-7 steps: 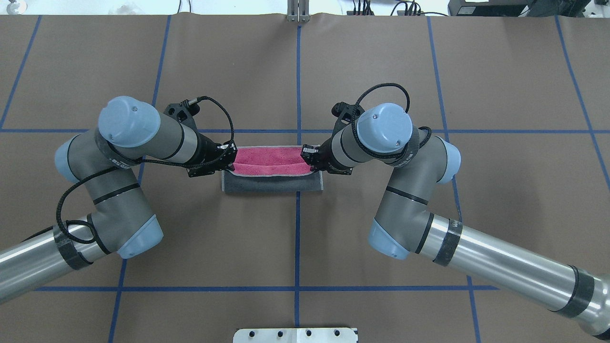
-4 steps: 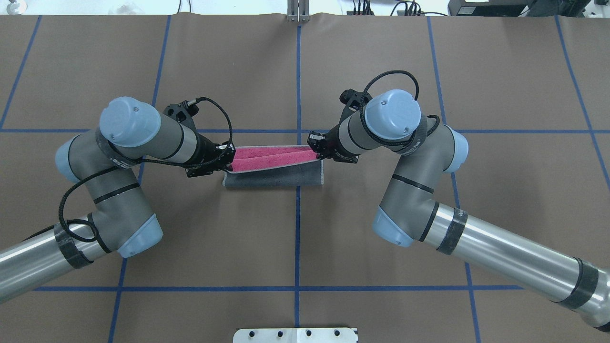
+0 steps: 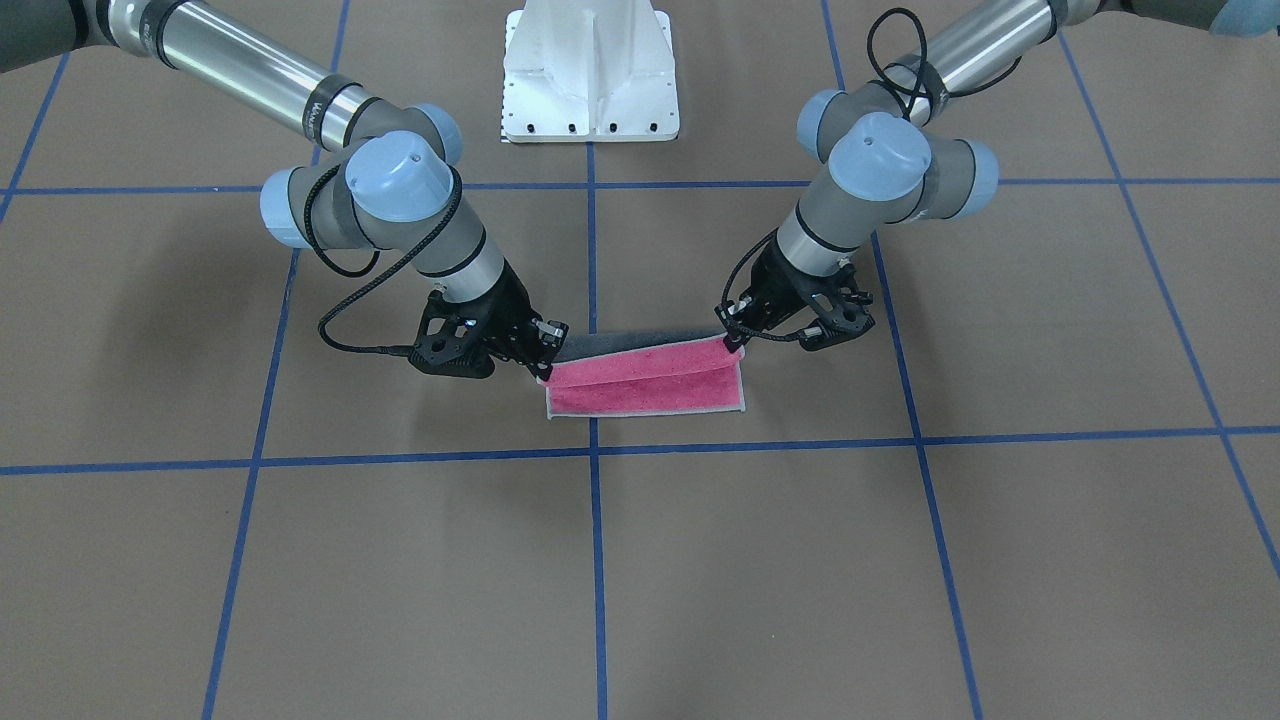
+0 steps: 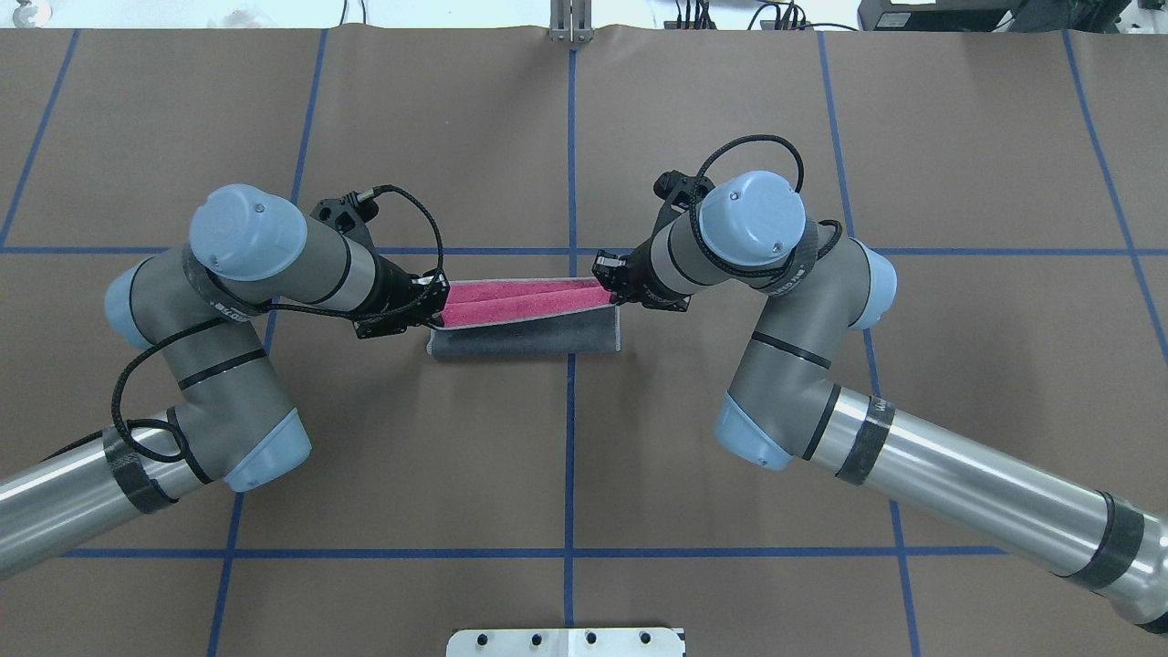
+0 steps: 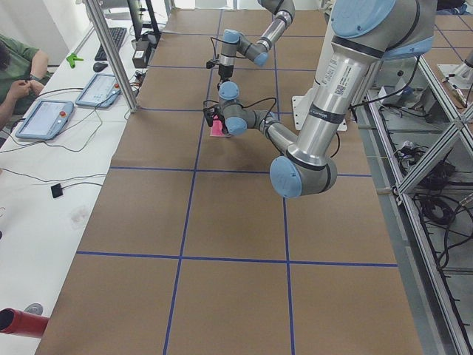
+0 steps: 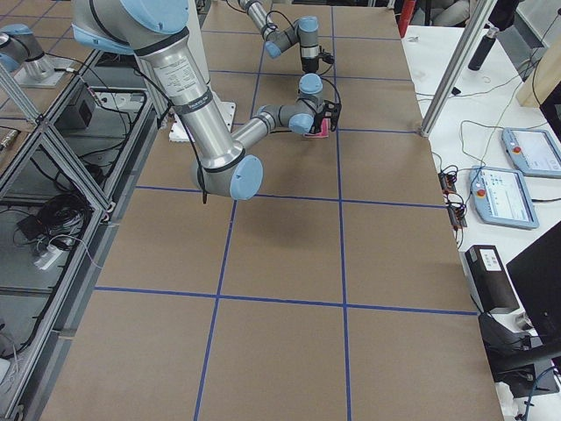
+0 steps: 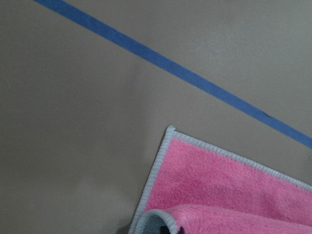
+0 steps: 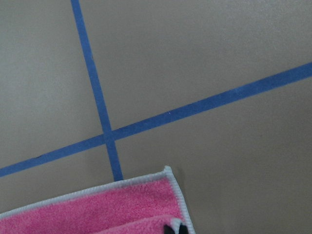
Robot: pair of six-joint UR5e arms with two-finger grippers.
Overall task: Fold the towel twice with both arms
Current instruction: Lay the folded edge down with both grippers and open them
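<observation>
Front-facing: small square terry towel, pink face, dark grey back, lies mid-table, half doubled. Black two-finger right gripper and left gripper each clamp a corner of the raised edge. It is stretched between them, probably so the fold lands square.

Overhead: grey back arches toward the far hem.

Wrist views: brown paper table with blue tape lines; nothing in the way.

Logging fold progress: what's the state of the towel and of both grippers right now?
towel: half-folded, with the robot-side edge lifted over the pink face, the grey face outward and the far edge lying flat.
left gripper: shut on the lifted edge's left corner.
right gripper: shut on the lifted edge's right corner.
</observation>
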